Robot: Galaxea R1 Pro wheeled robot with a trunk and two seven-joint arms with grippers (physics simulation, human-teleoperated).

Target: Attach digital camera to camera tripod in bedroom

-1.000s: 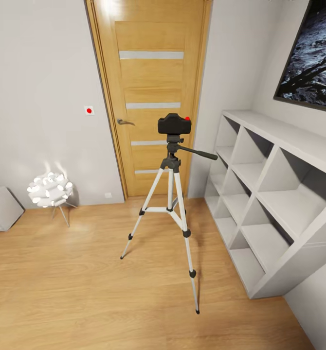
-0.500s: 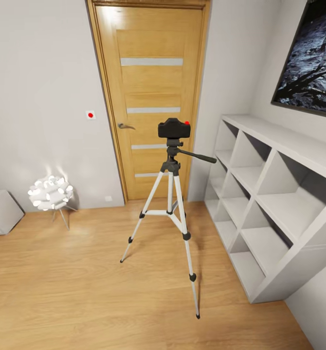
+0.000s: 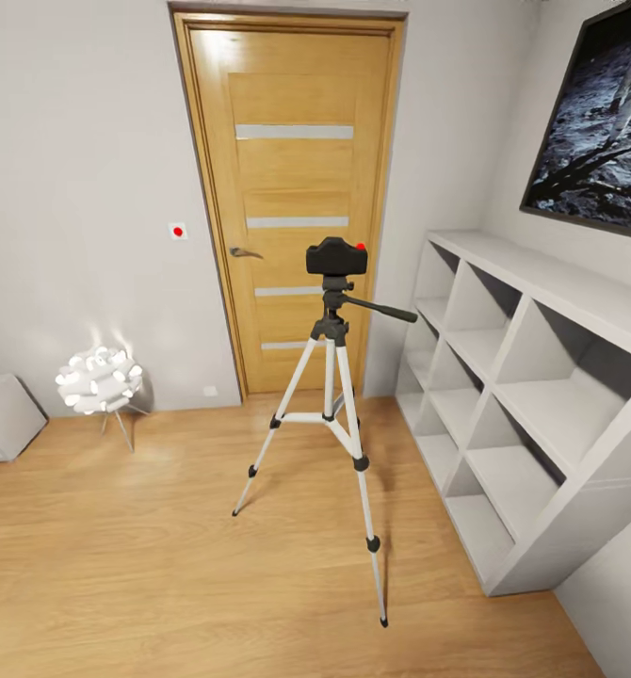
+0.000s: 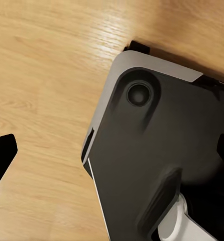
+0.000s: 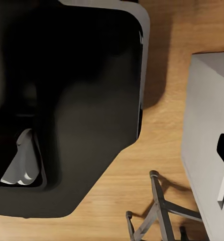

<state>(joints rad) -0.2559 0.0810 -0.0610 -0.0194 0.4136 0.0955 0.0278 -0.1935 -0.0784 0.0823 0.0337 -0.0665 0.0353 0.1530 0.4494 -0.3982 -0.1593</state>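
Digital camera: the digital camera [image 3: 336, 255] sits on the head of the camera tripod [image 3: 331, 414], in front of the oak door [image 3: 292, 198]; to my judgement it is already attached.
Handling: it looks small, rigid and light; if you adjust it, take it by the two sides of the body, not by the lens.
Tripod: its thin legs look easy to tip, so push gently.
Fingers: you cannot tell their state on either arm; the wrist views show the robot's dark base [image 4: 162, 165] over the wood floor [image 4: 41, 75].

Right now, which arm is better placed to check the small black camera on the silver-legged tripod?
Right, tentatively: the head view has the tripod just right of centre; neither wrist view shows it.
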